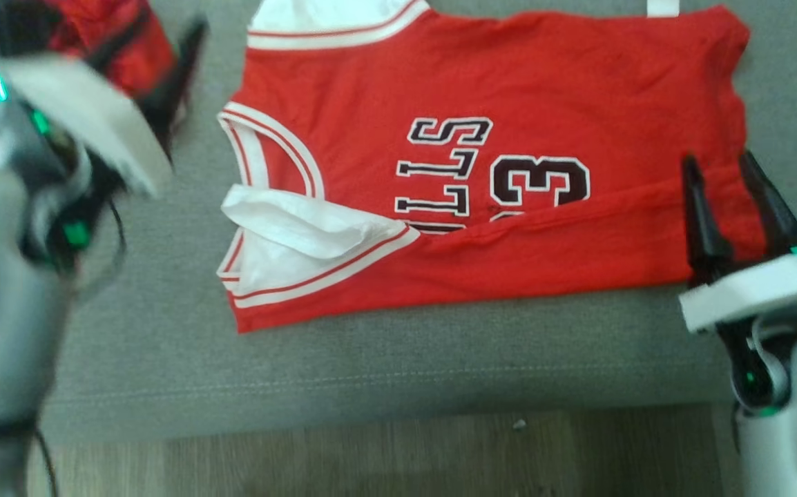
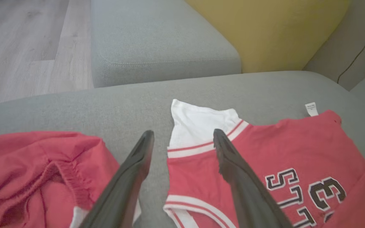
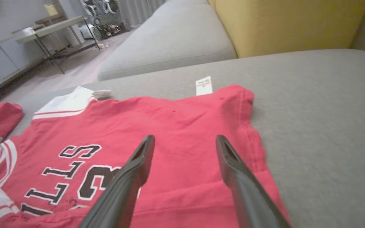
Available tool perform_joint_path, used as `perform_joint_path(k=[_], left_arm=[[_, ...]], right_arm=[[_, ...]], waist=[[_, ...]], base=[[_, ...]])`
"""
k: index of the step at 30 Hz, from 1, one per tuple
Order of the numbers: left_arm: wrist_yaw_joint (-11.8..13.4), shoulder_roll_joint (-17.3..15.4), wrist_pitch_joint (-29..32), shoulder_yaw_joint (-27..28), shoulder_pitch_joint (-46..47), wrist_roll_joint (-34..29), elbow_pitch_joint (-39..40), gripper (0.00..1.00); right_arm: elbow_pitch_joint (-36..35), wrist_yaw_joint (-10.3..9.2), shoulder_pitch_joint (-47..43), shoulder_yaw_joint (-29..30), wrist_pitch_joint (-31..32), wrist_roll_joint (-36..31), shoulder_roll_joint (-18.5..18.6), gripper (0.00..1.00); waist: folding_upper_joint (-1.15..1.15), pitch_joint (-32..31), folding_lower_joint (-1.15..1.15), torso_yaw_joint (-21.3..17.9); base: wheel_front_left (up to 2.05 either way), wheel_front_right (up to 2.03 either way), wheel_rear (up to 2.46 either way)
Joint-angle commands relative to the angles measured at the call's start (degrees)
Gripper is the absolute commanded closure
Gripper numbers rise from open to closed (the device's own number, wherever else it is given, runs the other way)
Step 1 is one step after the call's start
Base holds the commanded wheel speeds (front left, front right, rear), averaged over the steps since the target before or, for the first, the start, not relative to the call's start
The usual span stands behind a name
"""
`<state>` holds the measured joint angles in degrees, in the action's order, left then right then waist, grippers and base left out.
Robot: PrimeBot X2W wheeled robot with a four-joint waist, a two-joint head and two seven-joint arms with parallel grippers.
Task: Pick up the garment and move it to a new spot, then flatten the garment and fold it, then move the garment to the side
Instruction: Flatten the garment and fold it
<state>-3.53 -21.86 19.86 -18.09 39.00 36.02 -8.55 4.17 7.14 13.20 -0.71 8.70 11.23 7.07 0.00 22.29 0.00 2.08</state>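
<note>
The red jersey lies spread flat on the grey sofa seat, and in the head view it takes the middle and reaches toward 1 o'clock. Its near long edge is folded up over the body, so the fold covers the lower part of the black letters and of the number 3. At the 9 o'clock end of the jersey the white inner side shows at the armhole, and at 1 o'clock a small white tag sticks out from the far edge. The right claw is at 4 o'clock in the head view. Its two fingers are spread wide over the 3 o'clock end of the fold, with nothing between them. If the tips touch the cloth I cannot tell. The left claw is at 10 o'clock and blurred there. In its own wrist view it is also wide open and holds nothing, one finger over the bare grey seat and the other over the jersey's white-trimmed shoulder. A second red garment lies crumpled at 11 o'clock, apart from the jersey. A yellow cushion stands behind the seat.
</note>
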Motion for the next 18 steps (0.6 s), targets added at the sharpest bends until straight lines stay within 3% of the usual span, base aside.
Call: perform_joint_path(k=[1,8,18], left_arm=[[-0.64,-2.09,0.82,2.02,4.06,0.16,-0.26,0.00],[-3.33,-2.91,8.38,-2.22,21.77,0.83,-12.63,0.00],[-3.90,-6.21,13.59,-7.39,37.10,-0.80,-22.85,0.00]], right_arm=[[-1.53,0.35,1.28,-1.56,-0.94,0.78,0.59,0.00],[-0.26,0.35,5.56,-4.42,-3.81,1.45,1.17,0.00],[0.38,0.35,8.67,-6.18,-6.26,2.05,0.22,0.00]], waist=[[0.00,2.88,0.00,-1.54],[0.00,10.31,0.00,-5.00],[0.00,17.97,0.00,-9.27]], base=[[0.00,0.00,0.00],[0.00,0.00,0.00],[0.00,0.00,0.00]])
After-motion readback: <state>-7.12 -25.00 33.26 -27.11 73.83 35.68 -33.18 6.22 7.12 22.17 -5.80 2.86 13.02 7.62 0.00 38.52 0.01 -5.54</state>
